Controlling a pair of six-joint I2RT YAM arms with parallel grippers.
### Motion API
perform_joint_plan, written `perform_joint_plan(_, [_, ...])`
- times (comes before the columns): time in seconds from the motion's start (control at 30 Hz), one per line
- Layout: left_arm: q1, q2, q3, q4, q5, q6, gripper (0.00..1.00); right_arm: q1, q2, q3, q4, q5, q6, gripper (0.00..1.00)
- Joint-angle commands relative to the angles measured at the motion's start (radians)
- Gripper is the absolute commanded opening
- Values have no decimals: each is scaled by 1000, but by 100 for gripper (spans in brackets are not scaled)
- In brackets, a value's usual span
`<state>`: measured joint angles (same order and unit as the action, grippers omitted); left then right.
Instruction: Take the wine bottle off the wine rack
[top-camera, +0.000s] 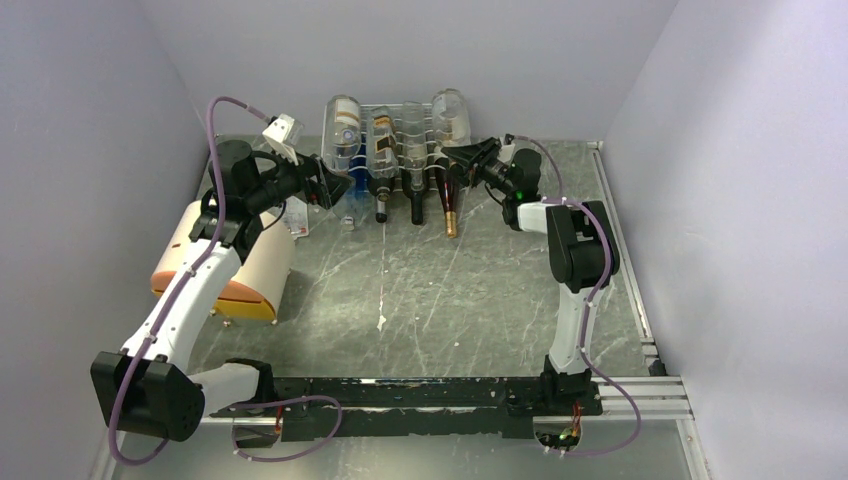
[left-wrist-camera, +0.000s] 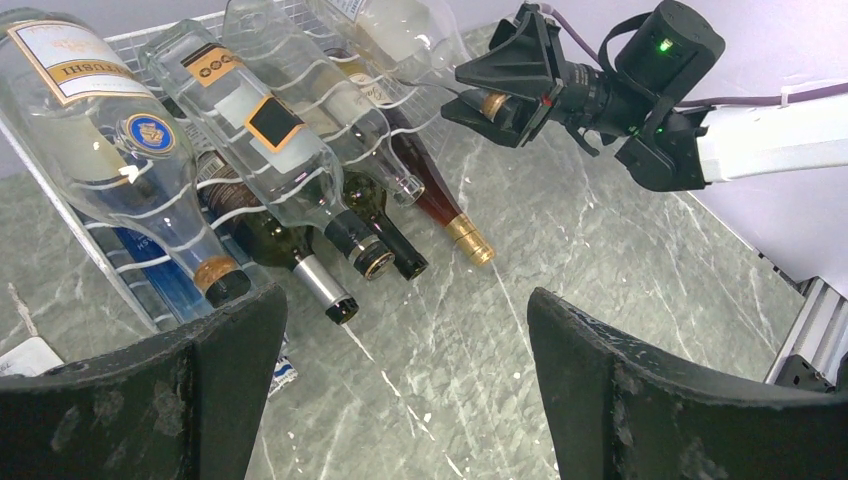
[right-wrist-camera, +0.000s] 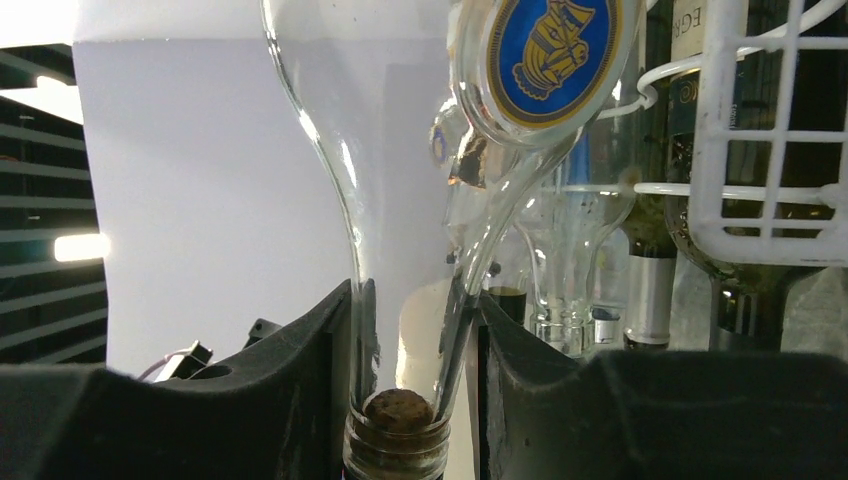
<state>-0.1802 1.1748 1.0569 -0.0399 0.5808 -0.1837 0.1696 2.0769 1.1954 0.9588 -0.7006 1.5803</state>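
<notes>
The grey veined table (top-camera: 450, 300) spreads below both grippers. Ahead of the wide-spread left gripper (left-wrist-camera: 405, 320) stands the white wire wine rack (top-camera: 412, 150), crowded with glass bottles (left-wrist-camera: 270, 130). The right gripper (right-wrist-camera: 412, 340) pinches the clear wine bottle (right-wrist-camera: 390, 200) by its corked neck, body lying in the rack.

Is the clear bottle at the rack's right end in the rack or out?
In the rack. The clear bottle lies on the top wires of the wine rack, with the right gripper shut on its neck.
</notes>
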Motion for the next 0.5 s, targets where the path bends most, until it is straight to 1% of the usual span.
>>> perform_joint_plan(0.0, [7,5,-8,39,27,-8,93,-1,-130,27,313,16,-34,0])
perform_joint_plan(0.23, [7,8,-7,39,29,-8,93,-1,-175,17,207,8,-112,0])
perform_joint_plan(0.47, [7,12,-8,40,32,-10,93,0,-184,2,179,-8,-132,0])
